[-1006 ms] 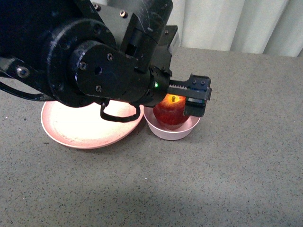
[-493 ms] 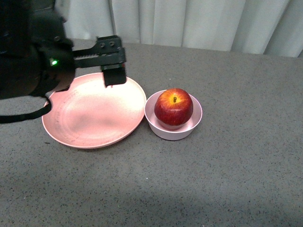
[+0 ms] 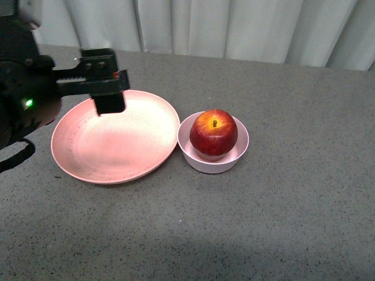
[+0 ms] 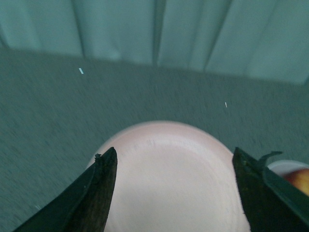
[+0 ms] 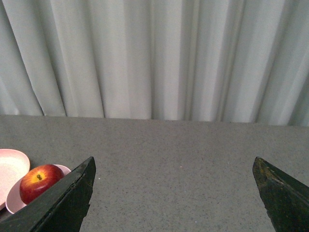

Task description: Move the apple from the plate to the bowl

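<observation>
The dark-red apple (image 3: 214,133) sits in the small pale pink bowl (image 3: 211,167), stem up. The wide salmon-pink plate (image 3: 117,143) lies just left of the bowl, touching or nearly touching it, with nothing on it. My left gripper (image 3: 110,105) hangs open and empty above the plate's far left part. In the left wrist view its jaws stand wide apart (image 4: 174,151) over the plate (image 4: 169,183), with the bowl (image 4: 285,166) and apple (image 4: 300,180) at the edge. My right gripper (image 5: 174,159) is open and empty, far from the apple (image 5: 38,181), bowl (image 5: 14,203) and plate (image 5: 8,166).
Everything stands on a grey speckled tabletop (image 3: 281,222). A pale pleated curtain (image 3: 234,26) hangs along the table's far edge. The left arm's dark body (image 3: 23,105) fills the left side of the front view.
My left arm has pulled back leftward from over the bowl to above the plate's far left. The apple stays in the bowl and is now fully visible.
</observation>
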Motion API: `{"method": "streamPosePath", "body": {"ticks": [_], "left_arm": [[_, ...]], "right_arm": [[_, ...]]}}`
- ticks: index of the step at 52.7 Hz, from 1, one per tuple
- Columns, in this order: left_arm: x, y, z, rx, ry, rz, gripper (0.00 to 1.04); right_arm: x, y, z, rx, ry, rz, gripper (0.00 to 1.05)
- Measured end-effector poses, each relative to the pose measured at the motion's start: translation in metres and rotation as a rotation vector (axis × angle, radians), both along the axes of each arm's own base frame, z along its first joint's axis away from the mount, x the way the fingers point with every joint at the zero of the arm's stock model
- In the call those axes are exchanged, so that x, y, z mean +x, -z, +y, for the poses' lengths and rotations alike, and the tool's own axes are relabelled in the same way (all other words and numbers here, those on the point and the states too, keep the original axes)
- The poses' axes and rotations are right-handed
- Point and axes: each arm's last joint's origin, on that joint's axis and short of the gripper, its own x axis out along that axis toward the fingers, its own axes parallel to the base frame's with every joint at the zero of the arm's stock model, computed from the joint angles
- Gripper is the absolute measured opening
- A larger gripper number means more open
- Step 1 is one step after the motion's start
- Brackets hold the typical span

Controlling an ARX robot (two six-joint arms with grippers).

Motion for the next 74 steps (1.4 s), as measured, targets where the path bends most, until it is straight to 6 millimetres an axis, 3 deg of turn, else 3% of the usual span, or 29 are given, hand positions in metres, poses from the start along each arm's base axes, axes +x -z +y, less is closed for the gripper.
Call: {"method": "streamPosePath", "body": {"ticks": [7,14,19,35,46,74], "left_arm": [[-0.026,-0.023,0.025,0.021,-0.010,-0.153,0.44],[-0.044,-0.024,0.038,0.040,-0.009,-0.138,0.24],[-0.059,-0.027,0.048,0.046,-0.010,-0.132,0.04],[-0.091,-0.043,0.064,0.052,-0.011,-0.142,0.04],[-0.111,-0.043,0.079,0.052,-0.016,-0.142,0.04],[-0.135,-0.053,0.079,0.052,-0.013,-0.173,0.04]], "right_arm": [[0.000,0.000,0.000,0.000,-0.001,0.000,0.95],[0.000,0.000,0.000,0.000,-0.002,0.000,0.95],[0.000,0.000,0.000,0.000,-0.002,0.000,0.95],[0.000,0.000,0.000,0.000,-0.002,0.000,0.95],[0.000,0.000,0.000,0.000,-0.002,0.000,0.95],[0.000,0.000,0.000,0.000,-0.002,0.000,0.95]]}}
